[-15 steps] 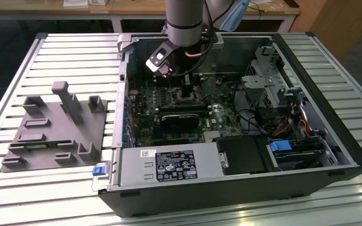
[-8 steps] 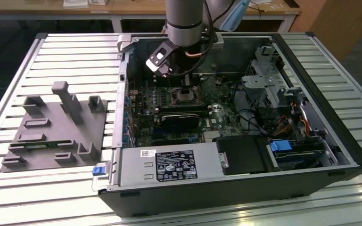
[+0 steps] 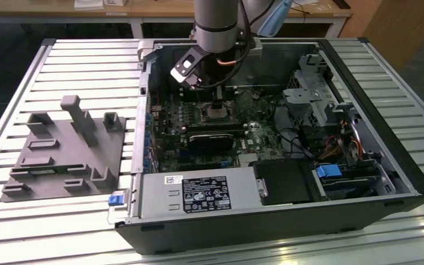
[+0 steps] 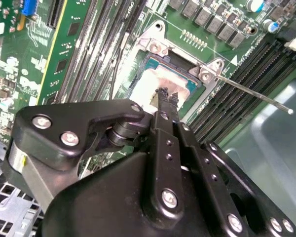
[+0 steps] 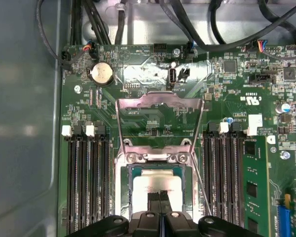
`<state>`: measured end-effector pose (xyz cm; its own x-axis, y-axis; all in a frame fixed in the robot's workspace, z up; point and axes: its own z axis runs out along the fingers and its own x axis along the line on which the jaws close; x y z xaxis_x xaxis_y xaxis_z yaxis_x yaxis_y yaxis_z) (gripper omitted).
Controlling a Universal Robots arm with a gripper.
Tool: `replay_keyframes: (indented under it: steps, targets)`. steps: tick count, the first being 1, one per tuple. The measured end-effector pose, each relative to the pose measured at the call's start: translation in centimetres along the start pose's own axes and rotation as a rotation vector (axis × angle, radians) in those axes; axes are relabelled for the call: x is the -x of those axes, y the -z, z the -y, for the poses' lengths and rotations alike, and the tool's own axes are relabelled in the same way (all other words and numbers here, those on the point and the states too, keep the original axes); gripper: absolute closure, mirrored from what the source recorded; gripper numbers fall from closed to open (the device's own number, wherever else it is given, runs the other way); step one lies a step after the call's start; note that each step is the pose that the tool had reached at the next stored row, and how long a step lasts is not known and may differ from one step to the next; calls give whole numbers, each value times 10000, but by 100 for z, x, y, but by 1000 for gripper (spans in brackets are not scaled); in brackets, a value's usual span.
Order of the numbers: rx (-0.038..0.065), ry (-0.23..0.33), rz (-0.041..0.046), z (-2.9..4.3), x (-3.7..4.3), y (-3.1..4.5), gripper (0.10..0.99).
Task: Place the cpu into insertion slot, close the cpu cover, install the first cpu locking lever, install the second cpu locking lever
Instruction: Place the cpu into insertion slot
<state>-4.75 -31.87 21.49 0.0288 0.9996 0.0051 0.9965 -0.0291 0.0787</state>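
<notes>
On slatted table [image 3: 72, 66], wooden desk [image 3: 168, 8] behind: open case [image 3: 271, 226]; pincer [image 4: 167, 96] together, seemingly touching cpu [image 4: 145, 89]; cpu cover [image 5: 160, 98] raised.

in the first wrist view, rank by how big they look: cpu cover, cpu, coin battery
1. cpu cover: the open frame, largest, though it may stand nearer the camera.
2. cpu: smaller, partly hidden behind the gripper.
3. coin battery: clearly smallest.
</notes>
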Motion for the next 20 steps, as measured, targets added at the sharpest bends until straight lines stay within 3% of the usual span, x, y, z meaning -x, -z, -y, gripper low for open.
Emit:
replay_keyframes:
  steps: [14,20]
  targets:
    - [2,3,31,-41,-4,521,984]
    - [3,3,33,-43,-5,541,984]
